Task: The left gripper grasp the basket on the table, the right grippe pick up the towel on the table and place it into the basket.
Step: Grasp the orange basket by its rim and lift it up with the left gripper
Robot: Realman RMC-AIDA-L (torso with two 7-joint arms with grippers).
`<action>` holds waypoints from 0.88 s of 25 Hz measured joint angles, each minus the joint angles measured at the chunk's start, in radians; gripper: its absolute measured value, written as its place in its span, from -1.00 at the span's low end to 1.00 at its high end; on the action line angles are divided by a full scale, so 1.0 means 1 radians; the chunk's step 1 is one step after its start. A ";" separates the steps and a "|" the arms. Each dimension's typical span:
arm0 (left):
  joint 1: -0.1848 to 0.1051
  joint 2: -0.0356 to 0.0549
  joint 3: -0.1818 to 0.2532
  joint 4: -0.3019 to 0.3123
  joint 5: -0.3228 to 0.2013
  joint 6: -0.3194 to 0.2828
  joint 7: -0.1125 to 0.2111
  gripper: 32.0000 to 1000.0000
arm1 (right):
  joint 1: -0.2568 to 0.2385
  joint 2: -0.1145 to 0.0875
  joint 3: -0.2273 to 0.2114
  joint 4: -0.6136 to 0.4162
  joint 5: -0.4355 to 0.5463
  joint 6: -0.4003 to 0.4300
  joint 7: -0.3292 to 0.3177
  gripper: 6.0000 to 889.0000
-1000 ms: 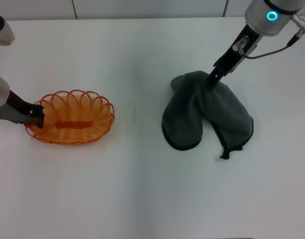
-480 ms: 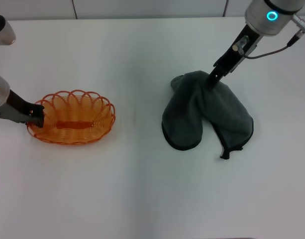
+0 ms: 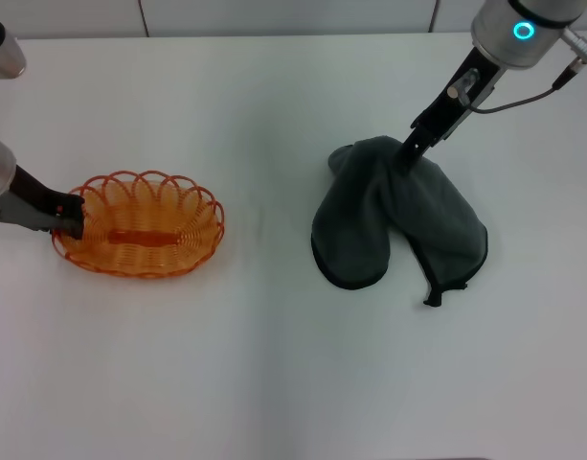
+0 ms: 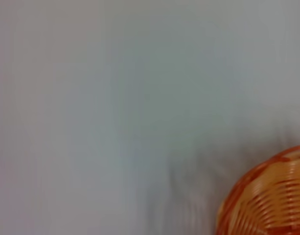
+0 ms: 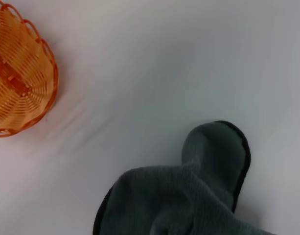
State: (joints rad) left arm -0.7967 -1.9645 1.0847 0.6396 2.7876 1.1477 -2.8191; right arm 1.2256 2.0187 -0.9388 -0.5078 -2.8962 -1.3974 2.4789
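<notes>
The orange wire basket (image 3: 140,226) sits on the white table (image 3: 274,364) at the left. My left gripper (image 3: 73,217), a black claw, is shut on the basket's left rim. The dark grey towel (image 3: 389,220) lies at the right in two lobes, with a small black tab at its near right corner. My right gripper (image 3: 408,153) is pinched shut on the towel's far top fold. The left wrist view shows only an edge of the basket (image 4: 267,200). The right wrist view shows the towel (image 5: 189,196) close by and the basket (image 5: 17,73) farther off.
A wide strip of bare white table separates the basket from the towel. A tiled wall edge (image 3: 274,14) runs along the table's far side. A thin cable (image 3: 523,96) hangs from the right arm above the towel.
The left arm has risen slightly, and the basket has shifted a little with it. The right gripper and towel have not moved.
</notes>
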 joint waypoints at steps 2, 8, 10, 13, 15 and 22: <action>-0.001 0.0069 -0.002 0.008 -0.016 0.018 0.002 -0.67 | 0.000 0.000 0.000 0.000 0.000 0.000 0.000 0.93; -0.001 0.0140 -0.002 0.016 -0.031 0.042 0.003 -0.71 | 0.000 0.000 0.000 0.000 0.000 0.000 0.000 0.93; -0.001 0.0157 -0.002 0.019 -0.032 0.051 0.002 -0.71 | 0.000 0.000 0.000 0.000 0.000 0.000 -0.001 0.93; -0.003 0.0221 -0.004 0.027 -0.043 0.070 0.003 -0.72 | 0.000 0.000 0.000 0.000 0.000 0.000 -0.002 0.93; -0.003 0.0279 -0.005 0.029 -0.063 0.080 0.004 -0.73 | 0.000 0.000 0.000 0.000 0.000 0.000 -0.002 0.93; -0.005 0.0435 -0.033 0.040 -0.099 0.137 0.007 -0.78 | 0.000 0.000 0.000 0.000 0.000 0.000 -0.004 0.93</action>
State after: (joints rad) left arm -0.8018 -1.9210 1.0516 0.6798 2.6885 1.2848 -2.8124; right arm 1.2256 2.0187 -0.9387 -0.5078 -2.8962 -1.3977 2.4748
